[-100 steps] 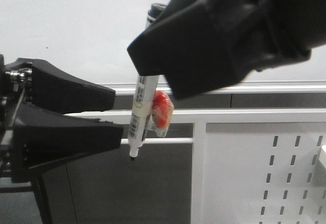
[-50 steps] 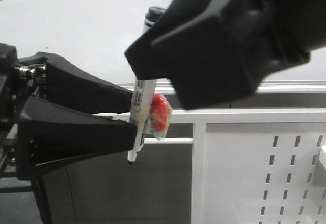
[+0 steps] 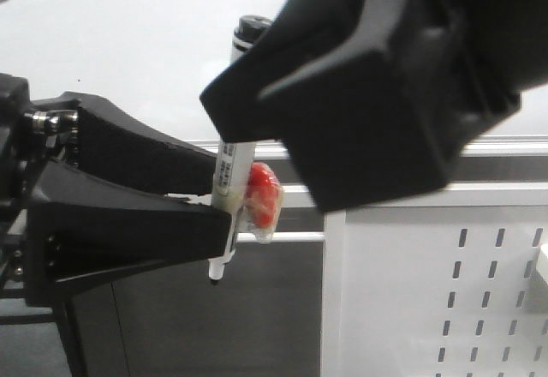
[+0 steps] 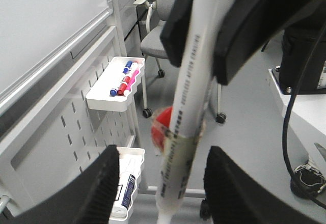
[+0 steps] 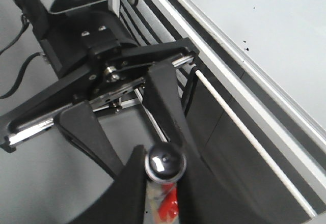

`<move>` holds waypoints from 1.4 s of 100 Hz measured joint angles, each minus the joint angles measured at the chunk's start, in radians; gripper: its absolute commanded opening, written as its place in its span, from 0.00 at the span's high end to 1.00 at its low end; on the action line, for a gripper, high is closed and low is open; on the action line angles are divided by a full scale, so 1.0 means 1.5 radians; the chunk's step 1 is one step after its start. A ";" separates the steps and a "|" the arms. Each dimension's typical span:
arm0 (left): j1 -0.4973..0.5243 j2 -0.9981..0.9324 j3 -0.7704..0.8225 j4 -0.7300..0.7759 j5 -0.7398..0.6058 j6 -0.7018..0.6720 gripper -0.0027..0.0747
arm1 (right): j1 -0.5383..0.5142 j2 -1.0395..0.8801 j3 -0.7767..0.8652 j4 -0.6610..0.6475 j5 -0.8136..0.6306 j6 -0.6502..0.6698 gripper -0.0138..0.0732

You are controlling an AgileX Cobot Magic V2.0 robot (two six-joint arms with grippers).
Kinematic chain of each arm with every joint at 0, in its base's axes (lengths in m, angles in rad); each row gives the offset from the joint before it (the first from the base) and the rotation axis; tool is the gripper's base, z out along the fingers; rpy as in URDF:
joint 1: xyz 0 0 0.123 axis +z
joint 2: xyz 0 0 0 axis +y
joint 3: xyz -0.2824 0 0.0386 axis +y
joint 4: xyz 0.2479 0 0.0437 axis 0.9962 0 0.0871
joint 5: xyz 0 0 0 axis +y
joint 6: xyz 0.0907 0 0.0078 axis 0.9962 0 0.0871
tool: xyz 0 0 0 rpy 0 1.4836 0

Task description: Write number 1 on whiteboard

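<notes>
We see the right gripper clamped on a marker, tip down, a red tag taped to its barrel; the left gripper stands with jaws spread either side of the marker's lower end, whether touching it we cannot tell; the whiteboard fills the background above its silver rail, with no number 1 visible; a pegboard hangs below, trays of markers clipped to it.
</notes>
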 measured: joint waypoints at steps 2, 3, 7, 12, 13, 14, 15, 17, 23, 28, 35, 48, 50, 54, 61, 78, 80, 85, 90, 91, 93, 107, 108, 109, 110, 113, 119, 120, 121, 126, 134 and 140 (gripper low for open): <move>0.000 0.000 0.000 0.001 0.000 0.000 0.52 | 0.000 0.000 0.000 0.000 0.000 0.000 0.91; 0.000 0.000 0.000 0.001 0.000 -0.001 0.52 | 0.000 0.000 0.000 -0.001 0.000 0.000 0.91; 0.000 0.000 0.000 0.001 0.000 -0.004 0.52 | 0.000 0.000 -0.001 -0.001 0.000 0.000 0.91; 0.000 0.000 0.000 0.003 0.000 -0.008 0.52 | 0.000 0.000 -0.004 -0.003 0.000 0.000 0.91; 0.000 0.000 0.000 0.003 0.000 -0.008 0.52 | 0.000 0.000 -0.006 -0.003 0.000 0.000 0.91; 0.000 0.000 0.000 0.003 0.000 -0.008 0.52 | 0.000 0.000 -0.006 -0.003 0.000 0.000 0.91; 0.000 0.000 0.000 0.004 0.000 -0.009 0.52 | 0.000 0.000 -0.006 -0.003 0.000 0.000 0.91; 0.000 0.000 0.000 0.004 0.000 -0.010 0.52 | 0.000 0.000 -0.007 -0.003 0.000 0.000 0.91; 0.000 0.000 0.000 0.004 0.000 -0.011 0.52 | 0.000 0.000 -0.007 -0.003 0.001 0.000 0.91; 0.000 0.000 0.000 0.004 0.000 -0.011 0.52 | 0.000 0.000 -0.007 -0.003 0.002 0.000 0.91; 0.000 0.000 0.000 0.004 0.000 -0.011 0.52 | 0.000 0.000 -0.007 -0.003 0.003 0.000 0.91; 0.000 0.000 0.000 0.004 0.000 -0.011 0.52 | 0.000 0.000 -0.007 -0.004 0.004 0.000 0.91; 0.000 0.000 0.000 0.004 0.000 -0.011 0.52 | 0.000 0.000 -0.007 -0.004 0.004 0.000 0.91; 0.000 0.000 0.000 0.004 0.000 -0.011 0.52 | 0.000 0.000 -0.007 -0.004 0.004 0.000 0.91; 0.000 0.000 0.000 0.005 0.000 -0.011 0.52 | 0.000 0.000 -0.007 -0.004 0.004 0.000 0.91; 0.000 0.000 0.000 0.005 0.000 -0.011 0.52 | 0.000 0.000 -0.009 -0.004 0.006 -0.001 0.91; 0.000 0.000 0.000 0.005 0.000 -0.011 0.52 | 0.000 0.000 -0.010 -0.004 0.007 -0.001 0.91; 0.000 0.000 0.000 0.005 0.000 -0.011 0.54 | 0.000 0.000 -0.014 -0.004 0.010 -0.001 0.91; 0.000 0.000 0.000 0.005 0.000 -0.011 0.59 | 0.000 0.000 -0.017 -0.004 0.012 -0.001 0.91; 0.000 0.000 0.000 0.005 0.000 -0.011 0.59 | 0.000 0.000 -0.017 -0.004 0.012 -0.001 0.91; 0.000 0.000 0.000 0.005 0.000 -0.011 0.61 | 0.000 0.000 -0.017 -0.005 0.012 -0.001 0.91; 0.000 0.000 0.000 0.005 0.000 -0.011 0.74 | 0.000 0.000 -0.017 -0.005 0.016 -0.001 0.91; 0.000 0.000 0.000 0.005 0.000 -0.011 0.74 | 0.000 0.000 -0.017 -0.005 0.016 -0.001 0.91; 0.000 0.000 0.000 0.005 -0.002 -0.011 0.75 | 0.000 0.000 -0.017 -0.005 0.016 -0.001 0.91; 0.000 0.000 0.000 0.005 -0.002 -0.011 0.75 | 0.000 0.000 -0.017 -0.005 0.016 -0.001 0.91; 0.000 0.000 0.000 0.005 -0.002 -0.011 0.77 | 0.000 0.000 -0.017 -0.005 0.016 -0.001 0.91; 0.000 0.000 0.000 0.006 -0.002 -0.011 0.78 | 0.000 0.000 -0.017 -0.005 0.016 -0.001 0.91; 0.000 0.000 0.000 0.006 -0.002 -0.011 0.79 | 0.000 0.000 -0.017 -0.005 0.016 -0.001 0.91; 0.000 0.000 0.000 0.008 -0.002 -0.011 0.79 | 0.000 0.000 -0.017 -0.005 0.016 -0.001 0.91; 0.000 0.000 0.000 0.009 -0.002 -0.011 0.80 | 0.000 0.000 -0.017 -0.005 0.016 -0.001 0.91; 0.000 0.000 0.000 0.010 -0.002 -0.011 0.83 | 0.000 0.000 -0.017 -0.005 0.014 -0.001 0.91; 0.000 0.000 0.000 0.010 -0.002 -0.011 0.86 | 0.000 0.000 -0.017 -0.005 0.011 -0.001 0.91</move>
